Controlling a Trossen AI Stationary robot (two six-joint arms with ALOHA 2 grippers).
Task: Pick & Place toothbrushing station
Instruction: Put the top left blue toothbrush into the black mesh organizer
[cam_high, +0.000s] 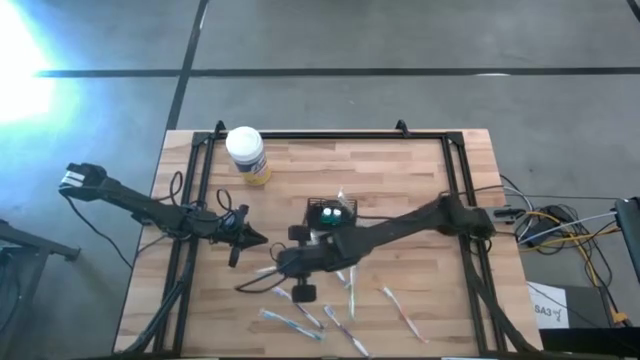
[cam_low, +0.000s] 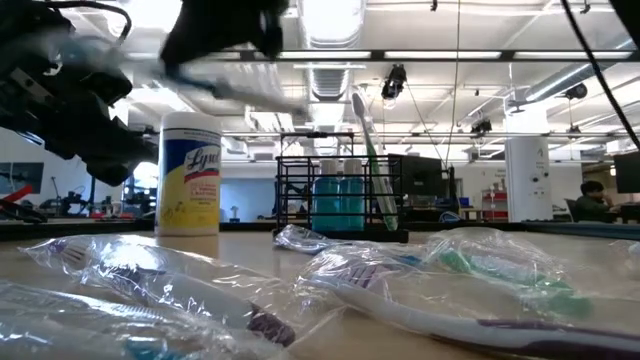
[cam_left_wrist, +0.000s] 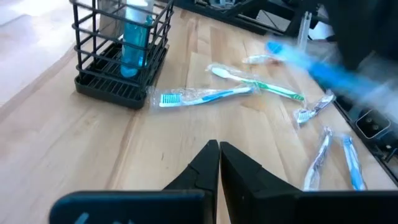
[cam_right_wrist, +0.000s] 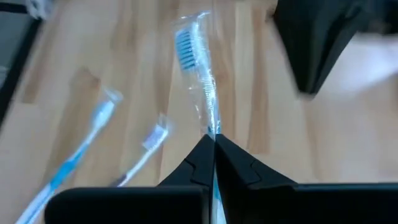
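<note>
The toothbrushing station is a black wire holder standing on its base mid-table, with teal bottles and a toothbrush upright in it; it also shows in the left wrist view. My right gripper hangs above the table just near-left of the station, shut on a plastic-wrapped toothbrush with blue bristles. My left gripper waits shut and empty above the table's left part. My right gripper pinches the wrapped toothbrush's handle between its two fingers. The brush runs along the fingers, with its bristle head sticking out ahead of the tips. It slants down from above and holds the brush clear of the table.
A white-lidded yellow jar stands at the far left. Several wrapped toothbrushes lie along the near part of the table, and two more lie beside the station. A black frame runs round the tabletop. Cables lie off the right edge.
</note>
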